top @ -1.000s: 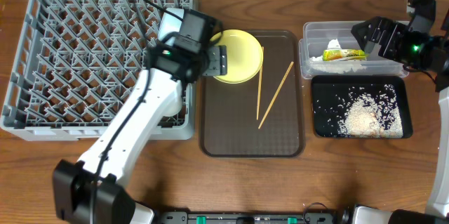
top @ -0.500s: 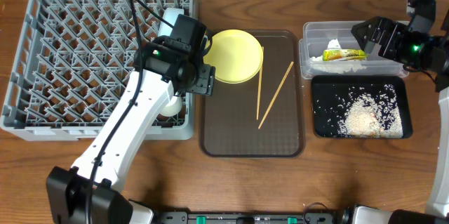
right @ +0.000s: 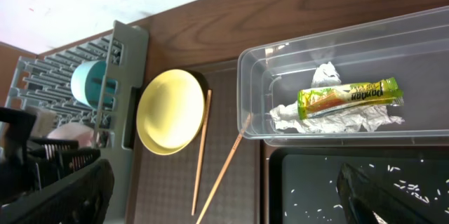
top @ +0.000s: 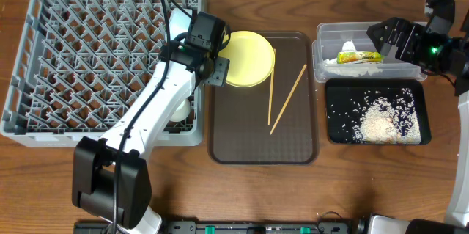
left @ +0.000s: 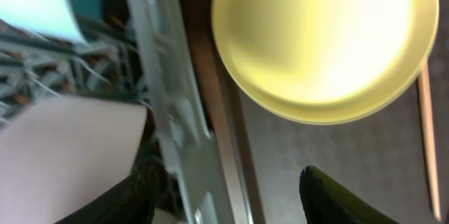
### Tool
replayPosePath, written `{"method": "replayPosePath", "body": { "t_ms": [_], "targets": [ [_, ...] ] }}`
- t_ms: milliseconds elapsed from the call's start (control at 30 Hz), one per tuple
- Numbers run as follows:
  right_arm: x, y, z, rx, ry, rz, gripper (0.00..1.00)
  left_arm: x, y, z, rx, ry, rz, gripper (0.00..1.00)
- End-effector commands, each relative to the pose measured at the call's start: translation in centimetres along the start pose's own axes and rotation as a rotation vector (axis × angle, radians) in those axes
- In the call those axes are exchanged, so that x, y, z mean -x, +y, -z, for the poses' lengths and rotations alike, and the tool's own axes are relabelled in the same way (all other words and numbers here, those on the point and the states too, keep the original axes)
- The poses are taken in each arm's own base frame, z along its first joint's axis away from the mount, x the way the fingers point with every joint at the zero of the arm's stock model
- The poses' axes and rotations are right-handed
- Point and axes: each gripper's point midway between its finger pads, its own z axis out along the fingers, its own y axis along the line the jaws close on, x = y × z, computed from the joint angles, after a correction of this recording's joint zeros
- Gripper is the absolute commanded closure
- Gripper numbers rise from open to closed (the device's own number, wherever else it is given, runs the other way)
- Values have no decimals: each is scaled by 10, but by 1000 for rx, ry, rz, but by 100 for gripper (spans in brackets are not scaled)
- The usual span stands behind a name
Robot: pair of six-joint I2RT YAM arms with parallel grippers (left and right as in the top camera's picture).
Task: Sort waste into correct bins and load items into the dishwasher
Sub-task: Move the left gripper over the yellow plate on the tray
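The round yellow plate (top: 249,58) (left: 323,41) lies at the far left of the brown serving tray, with two wooden chopsticks (top: 287,98) (right: 200,154) beside it. My left gripper (top: 221,71) (left: 231,199) hangs open at the plate's left edge, its jaws straddling the grey dishwasher rack's (top: 73,58) right wall, holding nothing. A pale blue bowl (top: 179,21) (left: 35,3) and a white bowl (top: 178,109) sit in the rack. My right gripper (top: 385,36) (right: 224,203) is wide open and empty over the clear tub (top: 322,50). The green-and-yellow wrapper (top: 359,57) (right: 349,96) lies in that tub on crumpled paper.
White rice (top: 381,120) is heaped in the black tray (top: 331,109) in front of the tub. The brown serving tray (top: 293,146) lies between the rack and the bins. The left arm stretches over the rack's right front corner.
My left gripper sank lower beside the plate's edge, and its jaws narrowed a little. The right arm has stayed put.
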Motion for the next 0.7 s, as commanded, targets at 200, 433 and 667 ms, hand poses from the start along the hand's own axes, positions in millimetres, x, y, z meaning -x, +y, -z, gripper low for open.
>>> {"method": "replayPosePath", "body": {
  "t_ms": [200,433,667],
  "targets": [
    [2,1,1,-2,-6,-3,1,5,41,-13,153,-13,74,35],
    [2,1,1,-2,-6,-3,1,-1,8,-22,-15,29,65,37],
    [2,1,1,-2,-6,-3,1,-1,-26,-17,-86,24,55,38]
  ]
}}
